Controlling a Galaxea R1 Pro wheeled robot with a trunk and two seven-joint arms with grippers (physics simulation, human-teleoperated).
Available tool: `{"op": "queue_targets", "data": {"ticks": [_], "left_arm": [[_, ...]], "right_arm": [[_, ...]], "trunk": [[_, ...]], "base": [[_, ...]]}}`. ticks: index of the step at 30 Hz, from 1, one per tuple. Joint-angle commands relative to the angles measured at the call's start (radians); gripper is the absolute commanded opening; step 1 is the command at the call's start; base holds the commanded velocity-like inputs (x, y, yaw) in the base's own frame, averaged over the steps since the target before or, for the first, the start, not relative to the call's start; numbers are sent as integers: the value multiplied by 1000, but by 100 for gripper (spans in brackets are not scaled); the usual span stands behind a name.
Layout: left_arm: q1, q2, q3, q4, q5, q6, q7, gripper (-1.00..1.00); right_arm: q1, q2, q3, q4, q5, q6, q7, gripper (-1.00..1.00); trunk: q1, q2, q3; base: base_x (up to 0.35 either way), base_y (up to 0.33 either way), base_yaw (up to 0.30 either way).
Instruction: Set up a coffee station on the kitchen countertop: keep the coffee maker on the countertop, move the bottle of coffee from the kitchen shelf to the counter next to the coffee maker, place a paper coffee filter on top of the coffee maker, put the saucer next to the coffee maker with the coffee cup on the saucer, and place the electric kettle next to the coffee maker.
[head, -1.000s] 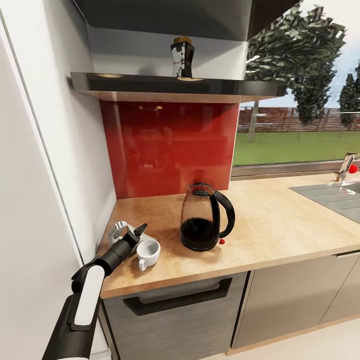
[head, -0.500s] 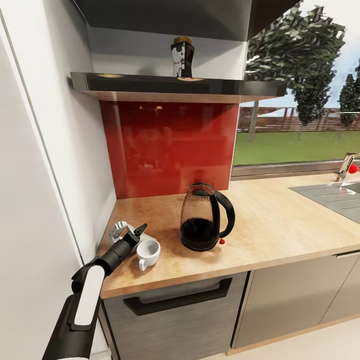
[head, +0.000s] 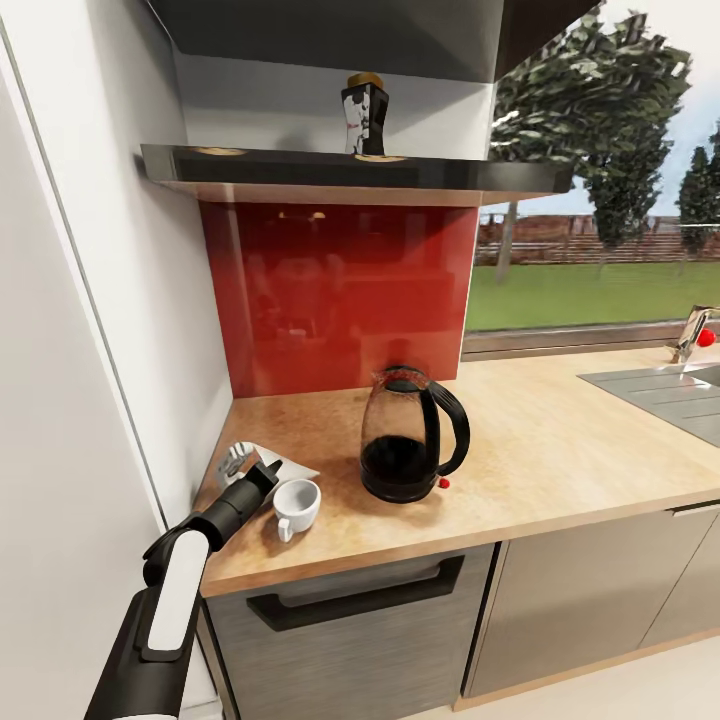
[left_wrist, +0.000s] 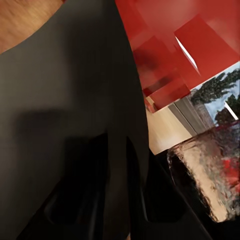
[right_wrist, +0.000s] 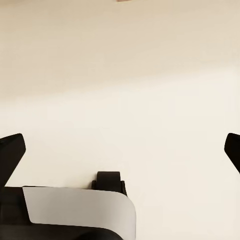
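Your left gripper (head: 262, 468) sits at the worktop (head: 560, 440) corner, just behind the coffee cup (head: 296, 505). New vs 0.5 s ago: its fingers have closed at a white paper coffee filter (head: 283, 463); looks pinched, but can't tell for sure. Right gripper (right_wrist: 120, 150) is spread wide, empty. Electric kettle (head: 412, 435) stands mid-worktop; bottle of coffee (head: 364, 116) is on the shelf (head: 300, 170). Filter pickup prob. starting.

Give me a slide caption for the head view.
Left gripper beside the coffee cup; electric kettle on the kitchen countertop; bottle of coffee on shelf.
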Motion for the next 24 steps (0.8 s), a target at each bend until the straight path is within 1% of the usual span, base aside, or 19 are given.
{"op": "queue_targets", "data": {"ticks": [1, 24], "left_arm": [[-1, -1, 4, 0, -17, 7, -4, -100], [-1, -1, 5, -1, -16, 7, -4, -100]], "right_arm": [[-1, 0, 0, 1, 3, -3, 0, 100], [-1, 0, 0, 1, 3, -3, 0, 100]], "trunk": [[0, -1, -1], [0, -1, -1]], "base": [[0, 0, 0], [0, 0, 0]]}}
